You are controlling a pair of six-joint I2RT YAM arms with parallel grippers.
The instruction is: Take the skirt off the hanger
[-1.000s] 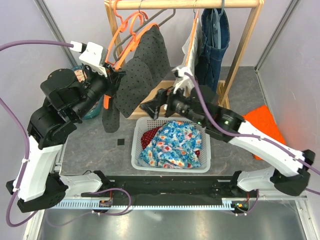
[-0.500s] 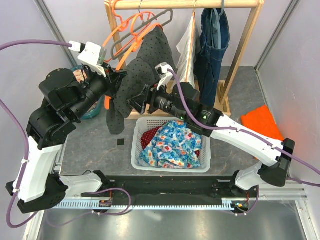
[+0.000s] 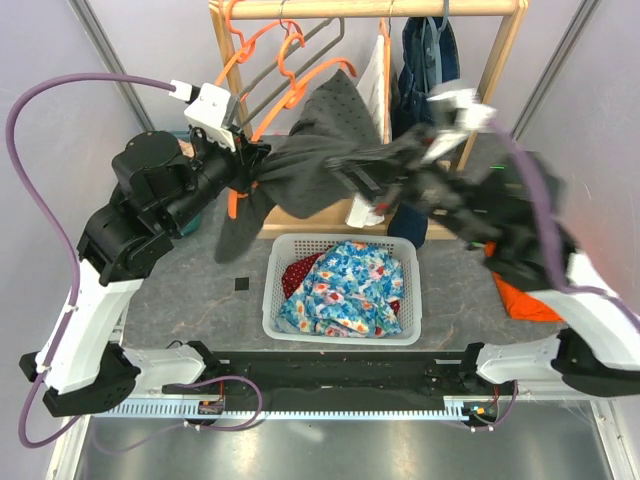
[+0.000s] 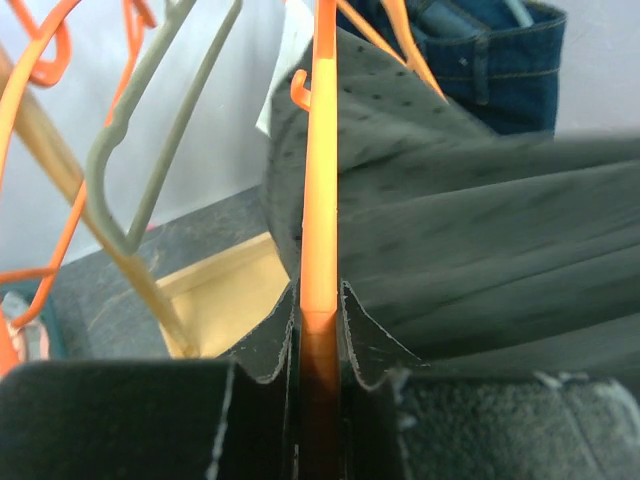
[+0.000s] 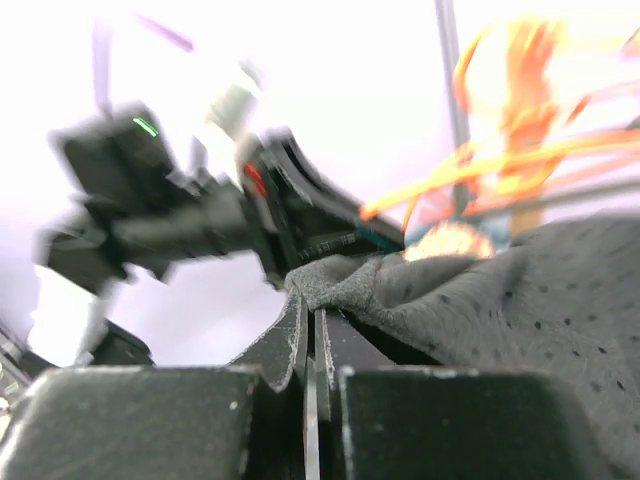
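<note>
skirt: upper centre of top view, pulled taut between both grippers
left gripper: nearly closed, clamping orange hanger
right gripper: closed, pinching skirt edge

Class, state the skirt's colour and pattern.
Dark grey fabric skirt with small darker dots; right wrist view shows it best.

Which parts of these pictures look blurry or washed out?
Top external: the right arm is smeared, while the left arm and the basket are crisp. Left wrist: the orange hanger is fairly sharp, but the skirt is streaked. Right wrist: the background is overexposed to white and the hangers behind glow and blur; only the skirt's dotted cloth reads clearly.
</note>
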